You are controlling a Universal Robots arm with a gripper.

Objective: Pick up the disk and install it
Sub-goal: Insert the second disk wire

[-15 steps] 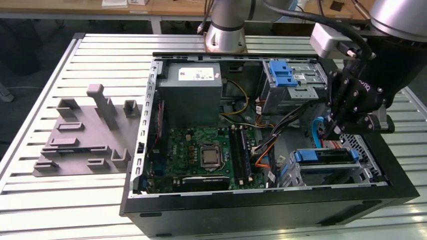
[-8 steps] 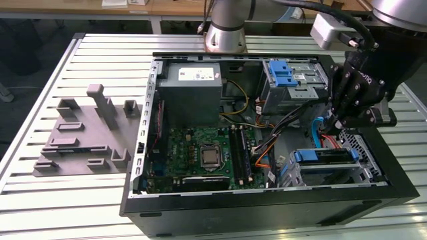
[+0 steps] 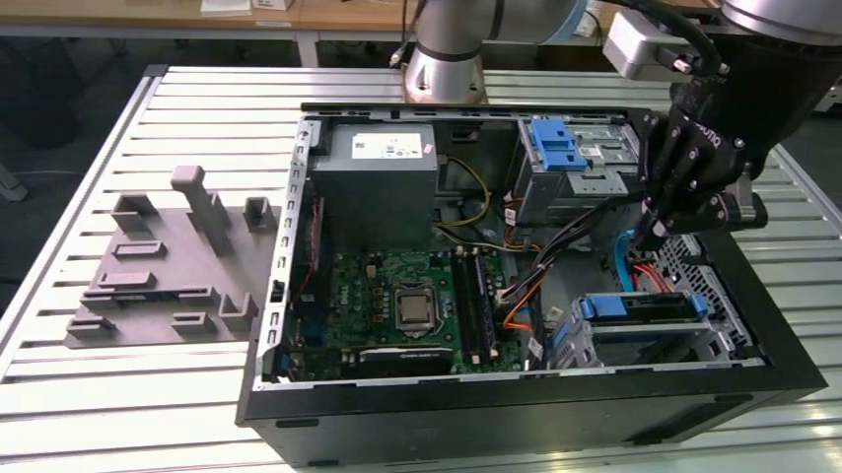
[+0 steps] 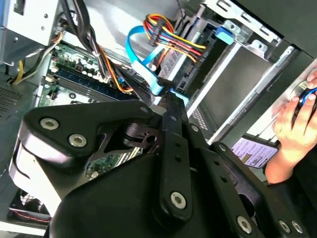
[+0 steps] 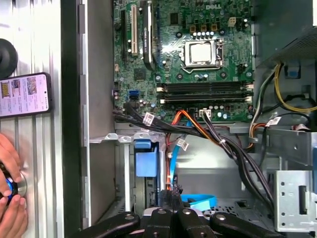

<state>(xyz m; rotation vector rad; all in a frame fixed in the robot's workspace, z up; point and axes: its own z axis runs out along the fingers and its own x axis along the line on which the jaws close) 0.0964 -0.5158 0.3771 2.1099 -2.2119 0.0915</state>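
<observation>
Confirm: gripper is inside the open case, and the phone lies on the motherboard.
Wrong about the phone: it lies on the table outside the case, beside a hand, as the first wrist view shows. The gripper is inside the case.

I see a pale slatted metal tabletop under even light, wooden desks behind it, and dark floor beside.

My arm comes down from the upper right of the exterior view. My gripper points down, its fingers pressed close together.
</observation>
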